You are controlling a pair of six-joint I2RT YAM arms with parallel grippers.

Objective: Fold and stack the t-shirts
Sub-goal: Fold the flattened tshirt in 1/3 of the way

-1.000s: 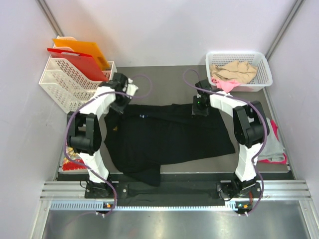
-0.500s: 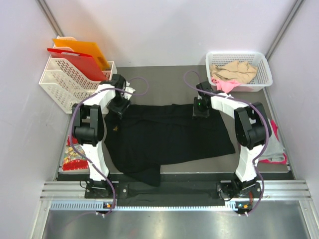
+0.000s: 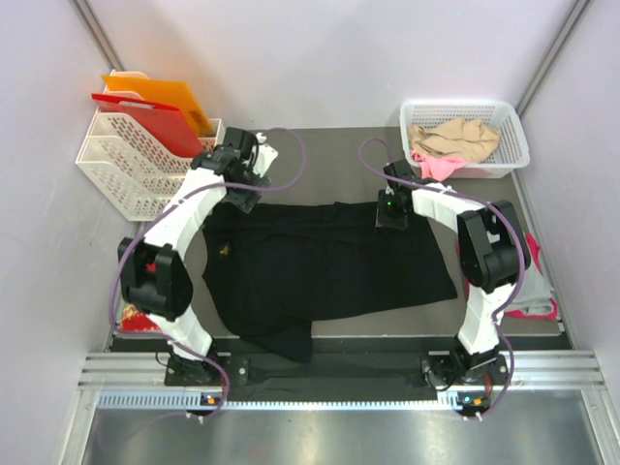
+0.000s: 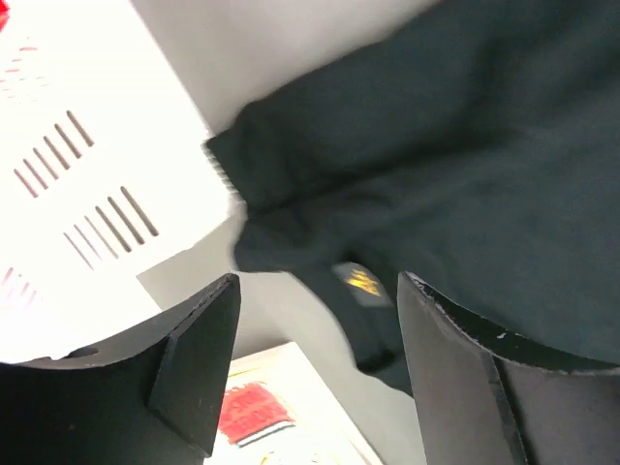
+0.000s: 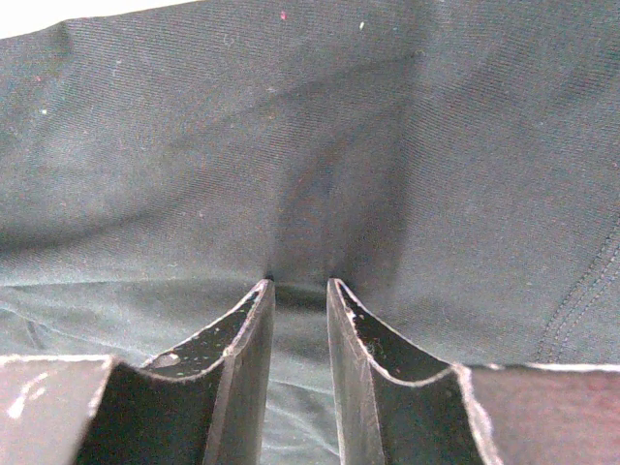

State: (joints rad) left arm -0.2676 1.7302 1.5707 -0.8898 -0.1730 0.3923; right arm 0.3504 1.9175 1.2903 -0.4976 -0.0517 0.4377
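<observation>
T-shirts number five: one black t-shirt (image 3: pixel 329 266) spread on the table (image 3: pixel 329 160) at frame centre, and one grey (image 3: pixel 533 278) over one magenta (image 3: pixel 528 312) at the right edge. Right jaws, nearly closed, rest just inside the black t-shirt's upper edge. Left jaws gape wide, holding nothing, above its upper-left corner. One beige (image 3: pixel 453 136) and one pink (image 3: pixel 441 165) lie in the basket (image 3: pixel 509 145), upper right.

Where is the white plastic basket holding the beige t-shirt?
Top external view: the white plastic basket sits at the table's far right corner, just beyond the right hand resting on the black t-shirt.
</observation>
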